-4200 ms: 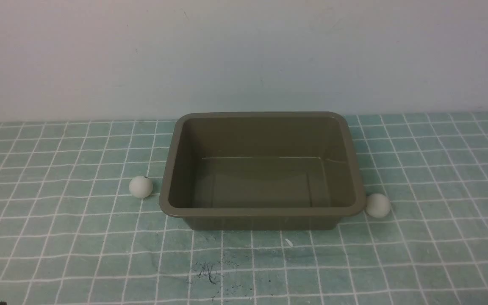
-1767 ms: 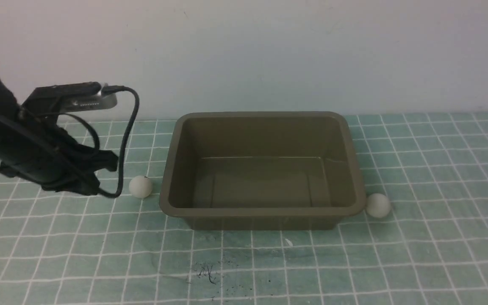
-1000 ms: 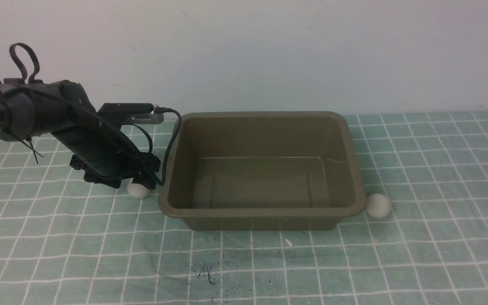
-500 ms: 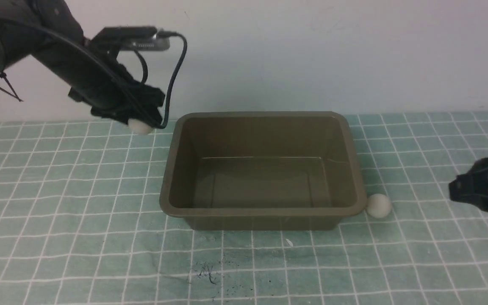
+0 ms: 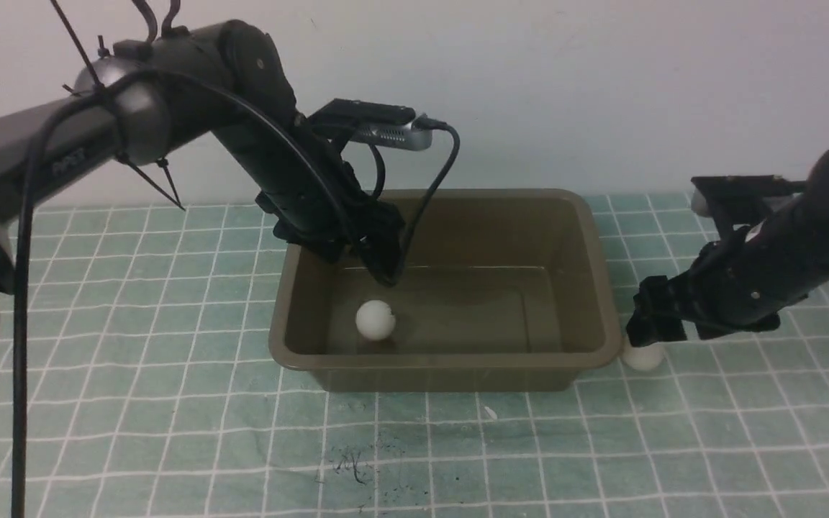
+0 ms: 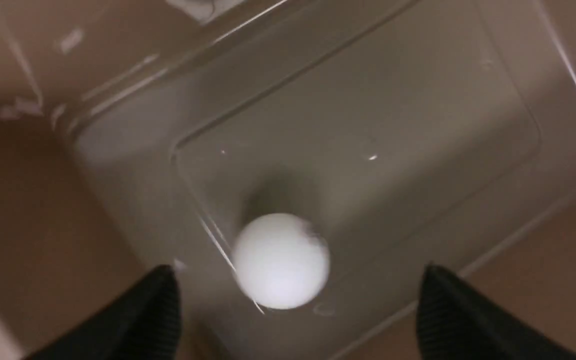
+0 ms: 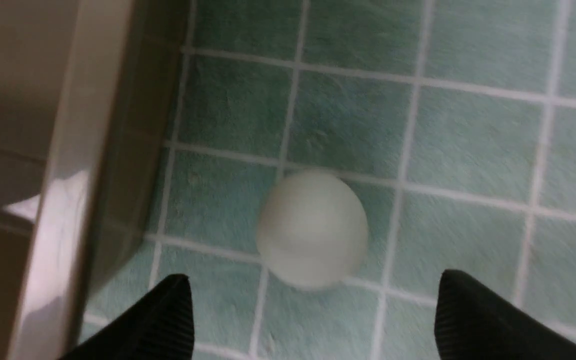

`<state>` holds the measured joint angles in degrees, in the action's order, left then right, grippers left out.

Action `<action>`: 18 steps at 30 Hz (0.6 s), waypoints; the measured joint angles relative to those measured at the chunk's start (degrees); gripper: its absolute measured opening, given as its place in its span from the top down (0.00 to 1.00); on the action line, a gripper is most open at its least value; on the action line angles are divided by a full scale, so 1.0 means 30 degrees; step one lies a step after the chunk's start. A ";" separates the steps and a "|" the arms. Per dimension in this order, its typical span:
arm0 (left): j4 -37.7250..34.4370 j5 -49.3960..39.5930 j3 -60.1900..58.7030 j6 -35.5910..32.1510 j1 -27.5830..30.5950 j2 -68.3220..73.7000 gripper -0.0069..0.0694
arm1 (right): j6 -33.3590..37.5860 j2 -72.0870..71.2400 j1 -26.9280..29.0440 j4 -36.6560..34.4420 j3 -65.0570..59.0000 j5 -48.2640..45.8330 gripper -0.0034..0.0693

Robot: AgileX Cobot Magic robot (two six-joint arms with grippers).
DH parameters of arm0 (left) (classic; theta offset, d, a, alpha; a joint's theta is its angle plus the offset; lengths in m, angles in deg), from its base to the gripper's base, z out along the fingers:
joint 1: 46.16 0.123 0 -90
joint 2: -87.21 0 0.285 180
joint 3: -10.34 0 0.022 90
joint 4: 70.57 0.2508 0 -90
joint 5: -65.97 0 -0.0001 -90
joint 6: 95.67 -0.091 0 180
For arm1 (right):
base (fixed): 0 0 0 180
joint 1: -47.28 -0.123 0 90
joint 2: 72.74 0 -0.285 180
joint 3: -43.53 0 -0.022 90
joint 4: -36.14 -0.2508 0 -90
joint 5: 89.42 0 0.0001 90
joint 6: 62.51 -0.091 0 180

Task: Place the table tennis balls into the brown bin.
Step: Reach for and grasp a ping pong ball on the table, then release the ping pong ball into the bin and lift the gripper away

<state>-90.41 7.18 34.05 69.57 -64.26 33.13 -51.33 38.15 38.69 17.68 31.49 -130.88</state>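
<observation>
My left gripper [image 5: 380, 267] hangs open over the bin [image 5: 443, 360] at mid-frame, one ball [image 5: 375, 320] loose inside near its lower-left corner, while my right gripper [image 5: 650, 332], jaws spread wide, hovers over the other ball [image 5: 643, 357] just beside the bin's lower-right corner.

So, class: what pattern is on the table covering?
Table covering: teal squares split by white lines; front view shows it best.
</observation>
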 joint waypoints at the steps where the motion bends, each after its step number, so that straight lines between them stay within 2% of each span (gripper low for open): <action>1: 0.0078 -0.0270 0.0202 0.0411 0.0065 -0.0054 0.12 | 0.0000 0.0336 -0.0043 0.0000 0.0201 0.0045 0.15; 5: 0.0854 -0.1729 0.1414 0.1526 0.0492 -0.0836 0.25 | -0.0207 0.1830 -0.0087 0.0021 0.0950 0.0162 0.19; 9: 0.2441 -0.2732 0.2054 0.2386 0.1362 -0.3058 0.70 | -0.0363 0.2863 -0.0087 0.0186 0.1348 0.0243 0.48; 10: 0.2755 -0.2930 0.2054 0.2405 0.1683 -0.3969 0.80 | -0.0345 0.2879 -0.0087 0.0418 0.1548 0.0266 0.46; 13: 0.3241 -0.3554 0.2069 0.2601 0.2551 -0.6628 0.90 | -0.0381 0.2817 0.0068 0.0734 0.2180 -0.0570 0.45; 15: 0.3388 -0.3879 0.2018 0.2663 0.2876 -0.7692 0.91 | -0.0423 0.2522 0.0195 0.0644 0.2631 -0.1269 0.45; 18: 0.3702 -0.3957 0.0862 0.2742 0.3356 -1.0657 0.92 | -0.0347 0.0816 0.0228 -0.0876 0.3789 -0.3468 0.45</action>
<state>-79.30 -4.69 36.64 77.79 -54.20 1.15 -52.37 40.60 39.38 15.05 42.86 -141.29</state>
